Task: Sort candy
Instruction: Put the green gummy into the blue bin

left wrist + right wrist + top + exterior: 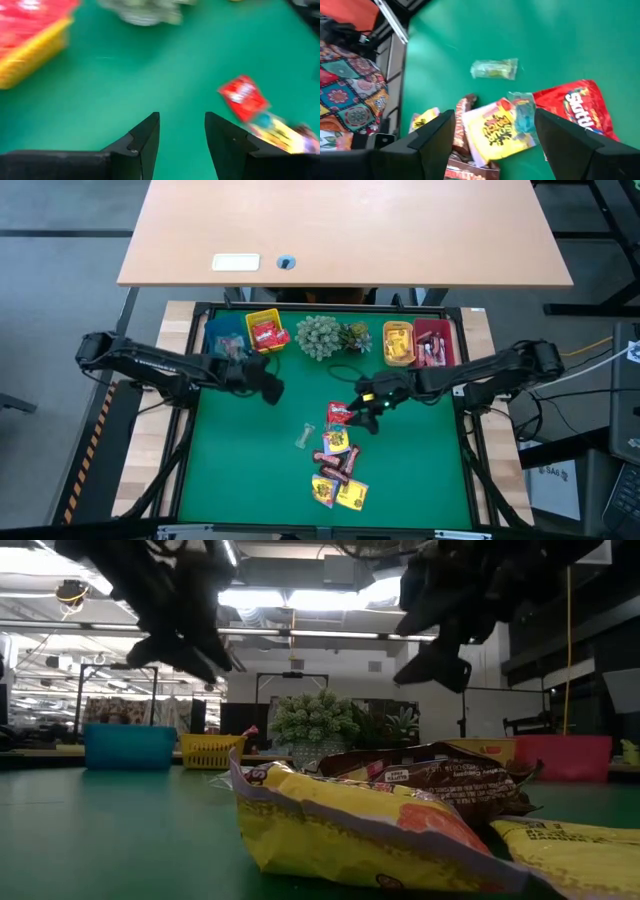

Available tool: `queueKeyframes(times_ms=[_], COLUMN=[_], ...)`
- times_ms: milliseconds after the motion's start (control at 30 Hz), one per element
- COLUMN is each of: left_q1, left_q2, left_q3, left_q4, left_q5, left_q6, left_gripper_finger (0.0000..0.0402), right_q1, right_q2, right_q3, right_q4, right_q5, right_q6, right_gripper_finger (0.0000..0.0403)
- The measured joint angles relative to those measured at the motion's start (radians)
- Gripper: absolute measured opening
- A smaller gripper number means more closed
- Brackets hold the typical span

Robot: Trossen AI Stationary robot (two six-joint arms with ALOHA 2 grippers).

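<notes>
My left gripper [272,388] hangs over bare green mat just in front of the small yellow plastic bin [264,330], fingers parted, nothing between them. That bin holds red packets. My right gripper [372,408] hovers with its jaws spread wide and empty, right above the top of the candy pile [340,465], beside the glossy red packet [580,107].

The pile itself sits mid-mat, running toward the near edge: the yellow square packet [495,129], dark brown bars [461,125], and a pale clear-wrapped sweet [495,69] lying apart on its own.

Risks, as I judge them: the wrappers overlap. The yellow square lies partly on a brown bar and touches the red packet's corner, so a descent here could pinch two at once or shove neighbours aside. Slick foil could also slip out on the lift. And both my arms are reaching toward the middle, so crossing paths is a worry.

Writing: the red packet reads "Skittles", partly cut off. The yellow one carries bold lettering I can't make out with confidence. The brown bar's label in the low view is too small to read.
</notes>
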Motion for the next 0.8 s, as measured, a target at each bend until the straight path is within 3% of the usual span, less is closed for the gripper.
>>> queueKeyframes(times_ms=[267,467,800], left_q1=[-0.203,-0.284,-0.312], left_q2=[0.213,0.414,0.602], left_q3=[0.000,0.000,0.000], left_q4=[0.331,0.606,0.655], left_q5=[-0.005,-0.005,-0.002], left_q6=[0.000,0.002,-0.001], left_gripper_finger=[0.0144,0.0144,0.0144], right_q1=[0.000,0.000,-0.001], right_q2=[0.014,0.014,0.013], right_q3=[0.000,0.000,0.000], right_q4=[0.001,0.000,-0.009], right_q5=[-0.001,-0.002,-0.002], right_q6=[0.000,0.000,0.000], right_gripper_finger=[0.0273,0.0273,0.0273])
